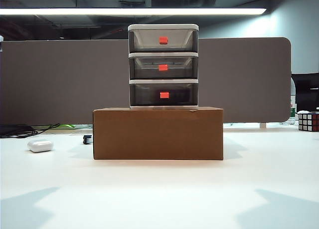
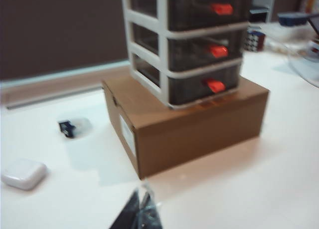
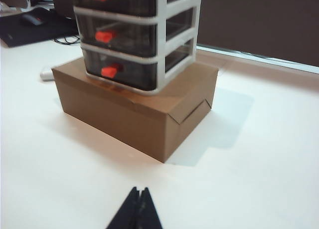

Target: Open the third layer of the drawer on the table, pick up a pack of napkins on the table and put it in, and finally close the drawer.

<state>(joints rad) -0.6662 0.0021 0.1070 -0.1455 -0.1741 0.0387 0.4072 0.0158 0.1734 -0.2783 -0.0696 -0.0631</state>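
The drawer (image 1: 163, 64) is a light grey three-tier unit standing on a brown cardboard box (image 1: 157, 134) on the white table (image 1: 159, 189). The third layer (image 1: 144, 94), the lowest smoky tray with a red-orange handle, sits pushed in flush, as do the two trays above it. The pack of napkins is out of view. My left gripper (image 2: 142, 209) is shut with nothing in it, well back from the box (image 2: 189, 134) and drawer (image 2: 189, 44). Likewise my right gripper (image 3: 139, 191) is shut and empty, far from the third layer (image 3: 124, 72). Neither gripper shows in the exterior view.
A small white rounded case (image 1: 40, 145) lies left of the box, with a small dark object (image 1: 87, 139) beside the box's left side. A Rubik's cube (image 1: 308, 121) sits at the far right. A grey partition (image 1: 50, 79) runs behind the table.
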